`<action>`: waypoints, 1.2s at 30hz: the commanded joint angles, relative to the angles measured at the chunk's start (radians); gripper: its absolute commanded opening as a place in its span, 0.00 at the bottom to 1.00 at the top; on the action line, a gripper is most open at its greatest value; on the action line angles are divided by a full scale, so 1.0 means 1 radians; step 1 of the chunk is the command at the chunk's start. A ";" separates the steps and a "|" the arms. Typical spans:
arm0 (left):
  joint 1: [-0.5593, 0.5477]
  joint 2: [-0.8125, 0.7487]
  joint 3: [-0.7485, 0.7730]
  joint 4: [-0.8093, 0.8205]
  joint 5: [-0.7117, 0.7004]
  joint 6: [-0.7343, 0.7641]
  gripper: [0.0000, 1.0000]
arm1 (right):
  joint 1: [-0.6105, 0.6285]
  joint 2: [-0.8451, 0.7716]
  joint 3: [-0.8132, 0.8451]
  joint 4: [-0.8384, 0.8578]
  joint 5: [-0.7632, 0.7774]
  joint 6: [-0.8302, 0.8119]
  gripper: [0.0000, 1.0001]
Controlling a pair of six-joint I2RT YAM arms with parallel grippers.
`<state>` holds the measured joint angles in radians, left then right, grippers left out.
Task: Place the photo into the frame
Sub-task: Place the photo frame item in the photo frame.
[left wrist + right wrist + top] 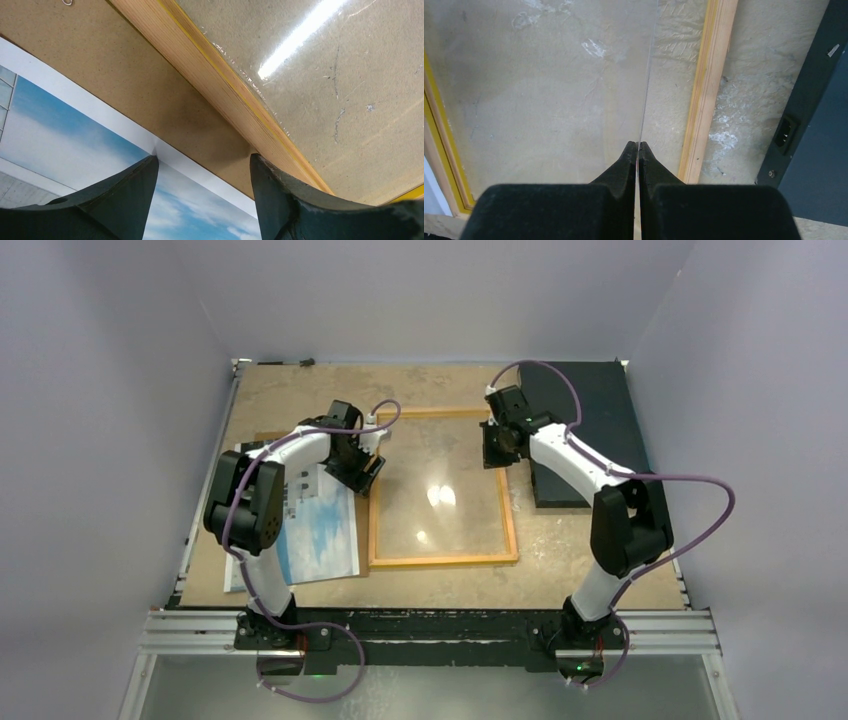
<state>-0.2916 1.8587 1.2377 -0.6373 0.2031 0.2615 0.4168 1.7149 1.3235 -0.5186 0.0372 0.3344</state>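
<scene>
The frame [445, 561] lies flat mid-table, its light wood side up, with a yellow lip showing in the left wrist view [235, 85] and the right wrist view [439, 135]. The photo [320, 525] lies face up left of it, sky and clouds showing [75, 145], partly on the brown backing board [125, 65]. My left gripper [365, 468] is open and empty [204, 160], low over the photo's right edge beside the frame's left rail. My right gripper [497, 445] is shut [638, 145] on the thin edge of the clear pane [646, 80], just inside the right rail [706, 90].
A dark rectangular box [580, 410] lies at the back right, close to the frame's right rail, and shows in the right wrist view [819, 150]. Grey walls enclose the table on three sides. The metal rail with the arm bases [430, 630] runs along the near edge.
</scene>
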 commanded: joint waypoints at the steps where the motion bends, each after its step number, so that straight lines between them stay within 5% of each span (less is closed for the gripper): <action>1: -0.008 0.009 -0.003 0.030 0.009 -0.018 0.66 | 0.004 -0.058 -0.041 0.043 -0.084 0.052 0.00; 8: -0.005 -0.040 0.007 -0.010 -0.012 -0.002 0.70 | 0.004 -0.133 -0.130 0.107 -0.167 0.132 0.00; 12: -0.005 -0.104 0.019 -0.025 -0.085 -0.003 0.91 | 0.004 -0.181 -0.121 0.106 -0.183 0.146 0.00; 16: 0.002 -0.187 0.020 -0.010 -0.166 0.012 0.96 | 0.004 -0.223 -0.140 0.142 -0.208 0.149 0.00; 24: 0.043 -0.323 -0.060 0.084 -0.500 0.036 1.00 | 0.004 -0.216 -0.157 0.160 -0.236 0.135 0.00; 31: 0.197 -0.387 -0.017 0.031 -0.473 0.162 1.00 | 0.005 -0.275 -0.204 0.196 -0.195 0.148 0.00; 36: 0.212 -0.399 0.012 -0.012 -0.400 0.143 1.00 | 0.005 -0.278 -0.199 0.174 -0.197 0.155 0.00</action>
<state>-0.0753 1.5105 1.1992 -0.6201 -0.2470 0.3855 0.4122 1.4715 1.1194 -0.3523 -0.1493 0.4759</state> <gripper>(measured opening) 0.995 0.005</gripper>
